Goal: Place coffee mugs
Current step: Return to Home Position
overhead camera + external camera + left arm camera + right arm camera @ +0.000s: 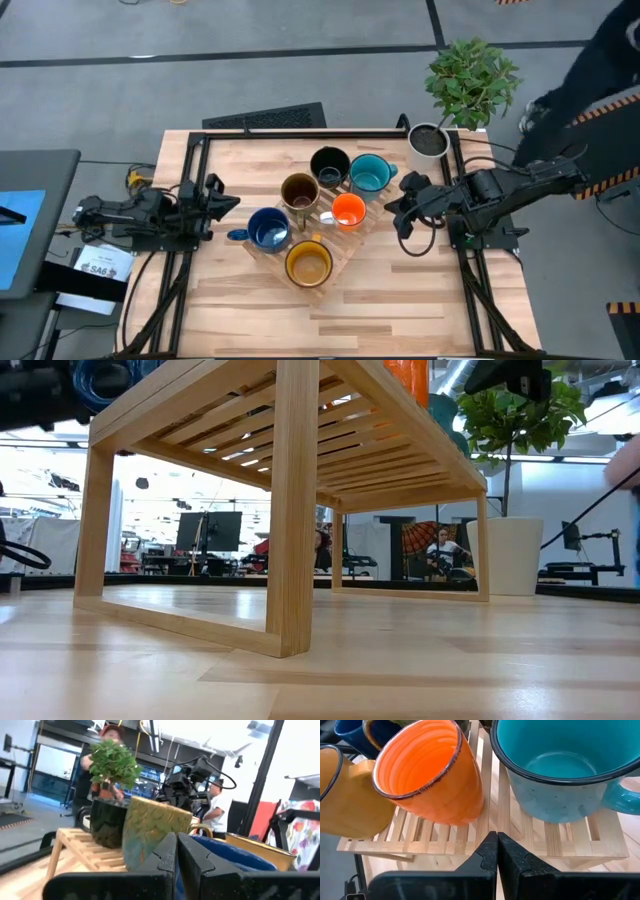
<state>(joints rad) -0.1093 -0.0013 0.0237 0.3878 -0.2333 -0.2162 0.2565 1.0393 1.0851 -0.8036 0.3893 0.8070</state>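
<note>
The left jaws rest closed and empty at the worktop's (420, 300) left side, pointing at the dark blue mug (268, 229). On the slatted shelf (343, 244) stand all six mugs: blue, olive-brown mug (299, 190), yellow mug (308, 264), black mug (329, 165), orange mug (348, 211), teal mug (369, 173). The right jaws, closed and empty, sit just beside the shelf's right edge, facing orange and teal; backing off should run straight rightward.
</note>
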